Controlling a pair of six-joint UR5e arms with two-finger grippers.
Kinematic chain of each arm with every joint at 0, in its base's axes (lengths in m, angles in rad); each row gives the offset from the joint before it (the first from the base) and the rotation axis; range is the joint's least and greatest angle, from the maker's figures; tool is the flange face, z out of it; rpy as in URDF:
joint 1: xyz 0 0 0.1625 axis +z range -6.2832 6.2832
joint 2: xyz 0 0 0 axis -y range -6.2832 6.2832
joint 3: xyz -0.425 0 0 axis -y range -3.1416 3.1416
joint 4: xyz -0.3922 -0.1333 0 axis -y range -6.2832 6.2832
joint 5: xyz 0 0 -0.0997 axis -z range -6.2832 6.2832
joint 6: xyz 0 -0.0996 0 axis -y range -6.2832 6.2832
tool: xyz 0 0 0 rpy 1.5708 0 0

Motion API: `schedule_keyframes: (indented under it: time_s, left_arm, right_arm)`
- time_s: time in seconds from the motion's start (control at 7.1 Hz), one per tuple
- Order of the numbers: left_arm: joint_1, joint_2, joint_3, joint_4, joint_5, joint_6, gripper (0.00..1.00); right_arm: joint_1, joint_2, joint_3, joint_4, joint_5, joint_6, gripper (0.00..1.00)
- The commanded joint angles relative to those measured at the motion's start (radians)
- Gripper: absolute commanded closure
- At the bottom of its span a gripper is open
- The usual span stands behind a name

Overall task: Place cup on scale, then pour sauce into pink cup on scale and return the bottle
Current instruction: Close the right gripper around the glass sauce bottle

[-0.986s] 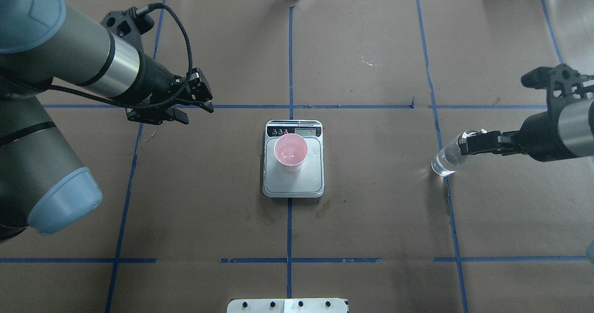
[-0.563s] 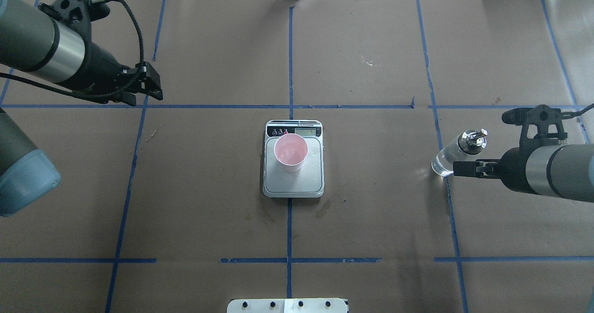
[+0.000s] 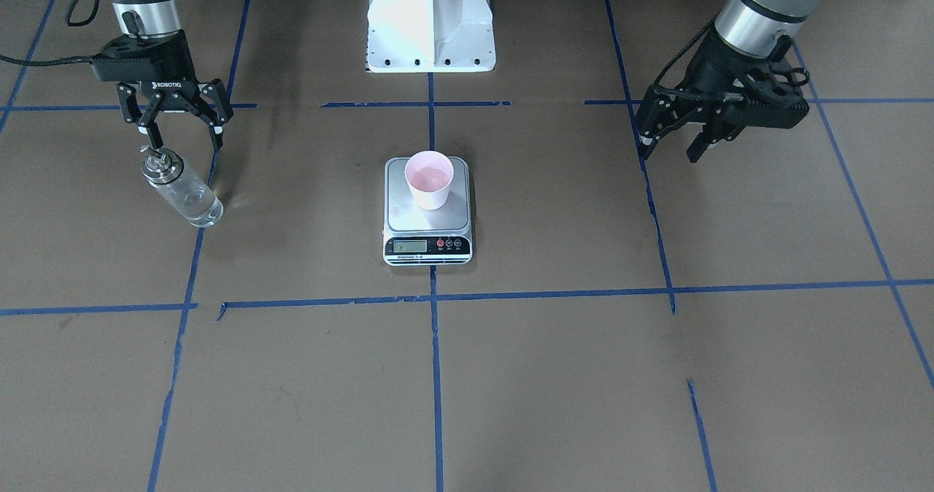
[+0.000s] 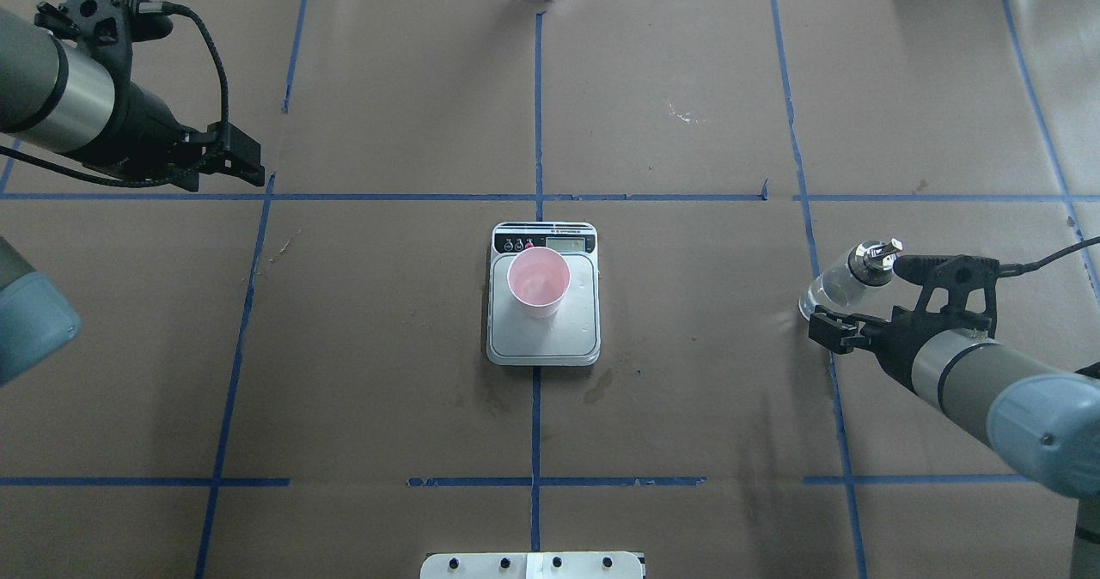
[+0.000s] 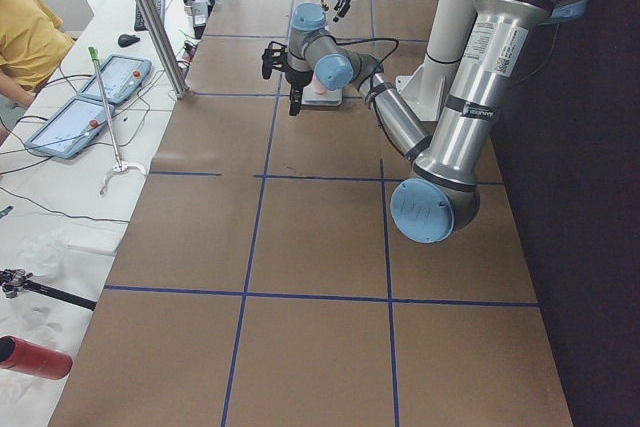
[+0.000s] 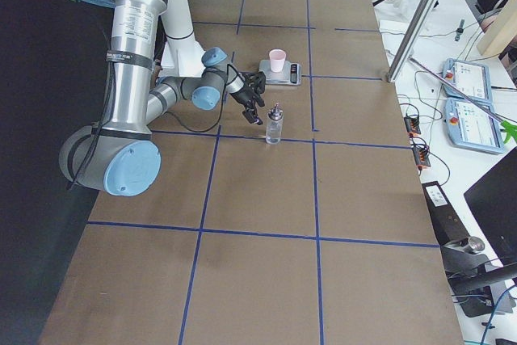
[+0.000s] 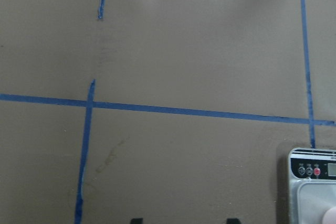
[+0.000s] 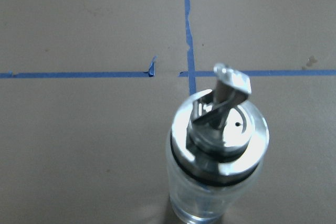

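The pink cup (image 4: 539, 280) stands upright on the steel scale (image 4: 576, 330), toward its display end, at the table's middle. The clear glass bottle (image 4: 846, 283) with its silver spout stands upright on the table at the right, touched by nothing. My right gripper (image 3: 179, 123) is open, its fingers spread just behind the bottle (image 3: 182, 189) on the robot's side and clear of it. The right wrist view looks down on the bottle's cap (image 8: 218, 145). My left gripper (image 3: 668, 145) hangs open and empty, well off to the left of the scale (image 3: 398, 211).
Brown paper with blue tape lines covers the table (image 4: 670, 407). The robot's white base plate (image 3: 430, 25) sits behind the scale. Tablets (image 6: 472, 115) and cables lie on a side bench beyond the table's far edge. A person's sleeve (image 5: 25, 37) shows there.
My right gripper stayed open and came down close to the bottle's neck. The left arm pulled away to the left. The bottle, the cup and the scale stayed put.
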Motion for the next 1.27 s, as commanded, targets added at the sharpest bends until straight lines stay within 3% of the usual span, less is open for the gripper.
schedule_keyframes:
  time_s: [0.0, 0.14, 0.28, 0.7, 1.13]
  left_arm:
    - [-0.002, 0.001, 0.004, 0.000, 0.013, 0.004, 0.00]
    - [-0.001, 0.001, 0.004, 0.000, 0.013, 0.005, 0.00]
    - [-0.001, 0.001, 0.002, 0.000, 0.013, 0.004, 0.00]
    - [-0.001, 0.001, -0.001, 0.002, 0.013, 0.004, 0.00]
    - [-0.001, 0.004, -0.007, 0.002, 0.023, 0.002, 0.00]
  right_arm:
    - [-0.088, -0.008, -0.124, 0.183, -0.244, 0.016, 0.00]
    - [-0.094, -0.014, -0.208, 0.321, -0.289, 0.016, 0.00]
    - [-0.103, -0.016, -0.238, 0.378, -0.352, 0.016, 0.00]
    - [-0.158, -0.020, -0.290, 0.383, -0.479, 0.015, 0.00]
    - [-0.169, -0.016, -0.311, 0.385, -0.499, 0.006, 0.00]
